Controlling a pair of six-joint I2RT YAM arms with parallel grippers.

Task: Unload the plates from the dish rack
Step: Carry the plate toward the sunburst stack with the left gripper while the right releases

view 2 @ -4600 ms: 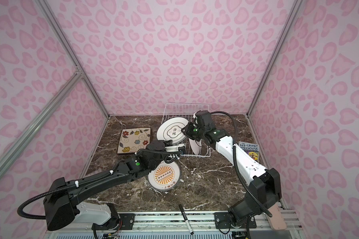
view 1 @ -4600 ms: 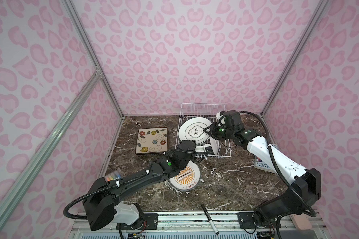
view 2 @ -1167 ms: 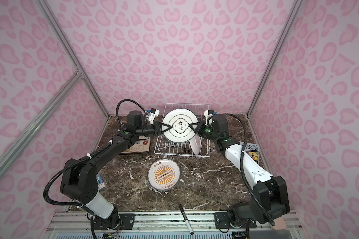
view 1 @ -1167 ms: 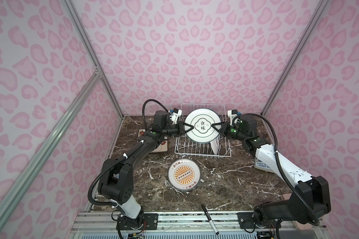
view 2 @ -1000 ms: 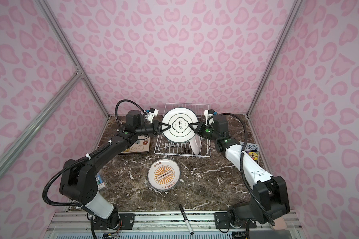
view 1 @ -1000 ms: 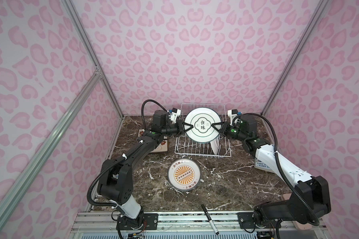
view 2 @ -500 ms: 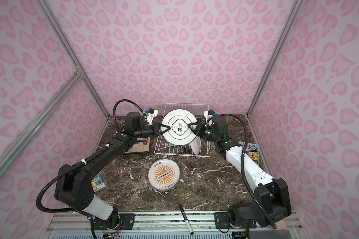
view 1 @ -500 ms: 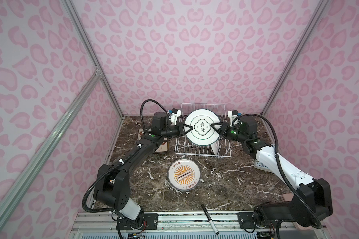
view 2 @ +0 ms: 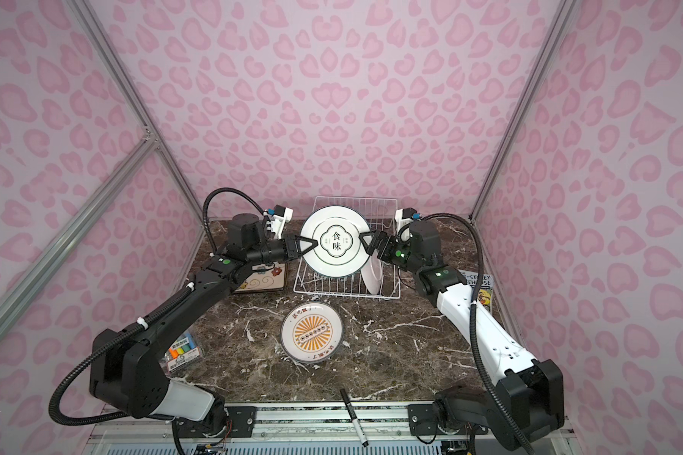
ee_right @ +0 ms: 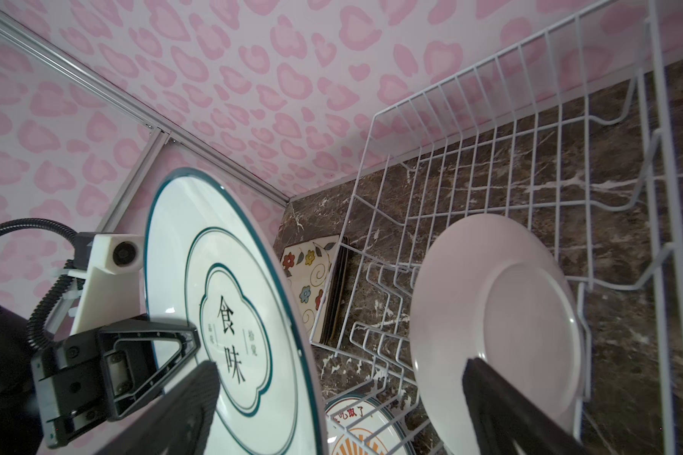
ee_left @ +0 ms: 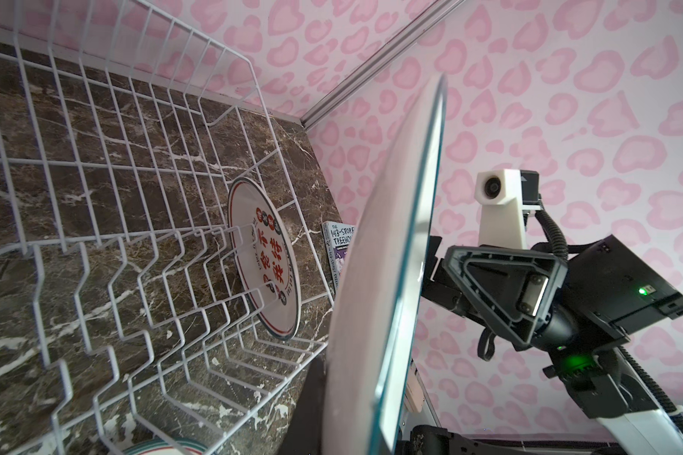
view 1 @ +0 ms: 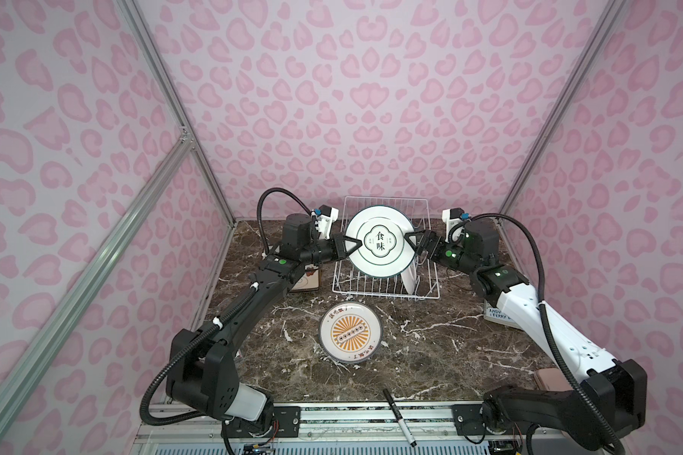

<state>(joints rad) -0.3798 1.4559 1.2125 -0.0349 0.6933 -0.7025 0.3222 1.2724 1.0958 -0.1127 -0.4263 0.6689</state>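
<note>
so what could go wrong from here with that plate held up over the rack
1. Only the left fingers pinch the big plate, at one edge; it could pivot or slip and drop onto the rack or the leaning plate in it.
2. The right fingers stand open astride its other rim; pulling back crooked could knock it loose.

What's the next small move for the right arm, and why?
Probably back the right gripper straight off the teal-rimmed plate: its jaws stand open astride the rim, while the left gripper alone pinches the opposite edge above the dish rack.
</note>
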